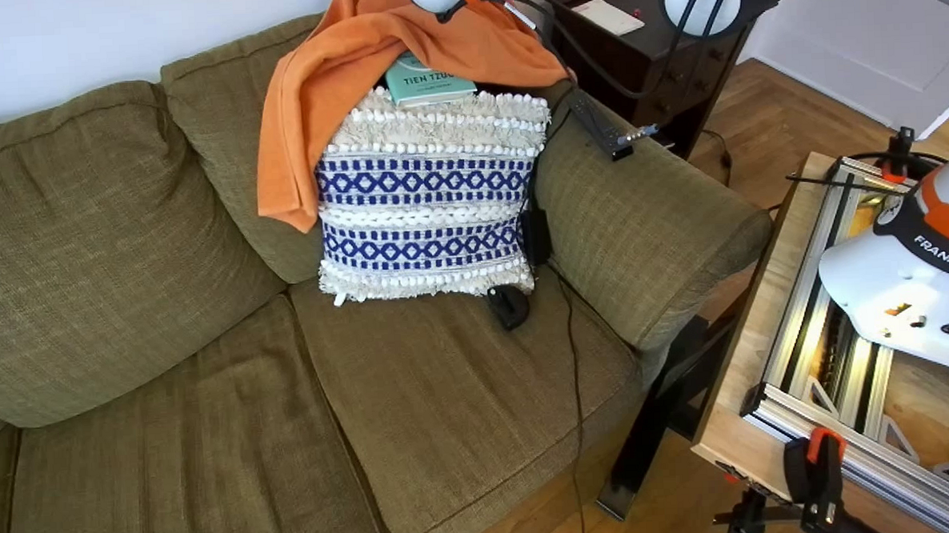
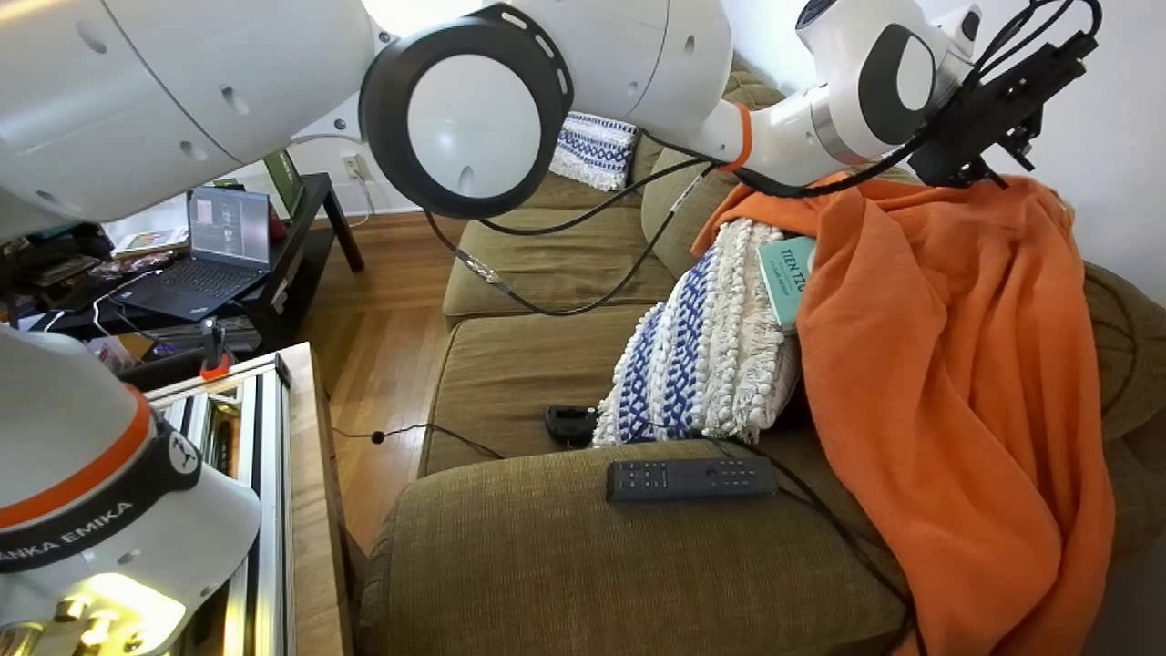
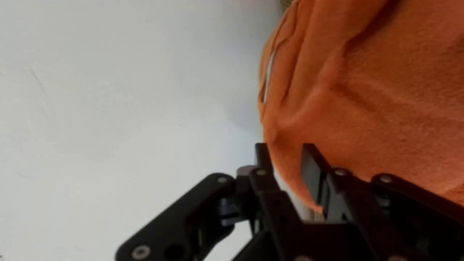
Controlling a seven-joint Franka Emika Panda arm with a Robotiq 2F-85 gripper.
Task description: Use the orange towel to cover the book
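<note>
The claw (image 3: pixel 284 154) is positioned at the wall-side edge of the orange towel (image 3: pixel 369 108), its fingers (image 3: pixel 264 159) spread. In the wrist view, the towel edge shows in the gap between them; contact with the cloth cannot be determined. Beyond that edge is the pale wall (image 3: pixel 108 108). The towel drapes over the back of the sofa (image 1: pixel 122 274), with one flap hanging beside the patterned pillow (image 1: pixel 432 212). The green book (image 2: pixel 783 278) lies at the top of this pillow, apart from the claw, its cover partly overlapped by the towel and partly exposed. Farther from the claw, the remote control (image 2: pixel 692 480) rests on the armrest (image 2: pixel 638 565). Farther still, a black object (image 1: pixel 508 307) lies on the seat (image 1: pixel 447 380) at the pillow's lower edge.
</note>
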